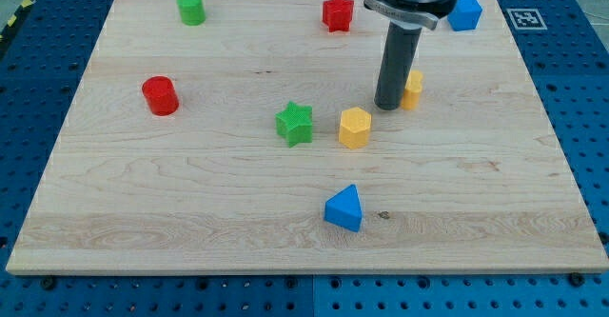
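Observation:
My tip rests on the board right of centre, pressed against the left side of a yellow block that it partly hides, so its shape is unclear. A yellow hexagon block lies just below and left of the tip. A green star block sits further left. A blue triangular block lies toward the view's bottom. A red star block sits at the top, left of the rod.
A green cylinder stands at the top left and a red cylinder at the left. A blue block sits at the top right. The wooden board lies on a blue perforated table.

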Robot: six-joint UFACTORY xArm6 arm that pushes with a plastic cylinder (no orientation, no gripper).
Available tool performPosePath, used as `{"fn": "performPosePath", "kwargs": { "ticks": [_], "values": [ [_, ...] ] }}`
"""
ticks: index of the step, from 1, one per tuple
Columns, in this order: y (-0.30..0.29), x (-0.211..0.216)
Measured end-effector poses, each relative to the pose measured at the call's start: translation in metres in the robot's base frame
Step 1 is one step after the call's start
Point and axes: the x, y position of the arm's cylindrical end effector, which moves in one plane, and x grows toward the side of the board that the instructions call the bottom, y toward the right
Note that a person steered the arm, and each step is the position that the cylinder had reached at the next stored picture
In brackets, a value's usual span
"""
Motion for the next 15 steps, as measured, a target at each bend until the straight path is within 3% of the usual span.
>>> {"fn": "performPosePath", "kwargs": {
  "ticks": [2,3,5,8,9,10,15],
  "values": [
    [0.026,-0.010],
    [-0.018,-0.045],
    [0.050,-0.050],
    [0.022,-0.019],
    [0.072,-0.018],
    [0.082,-0.014],
    [0.088,0.016]
  ]
}}
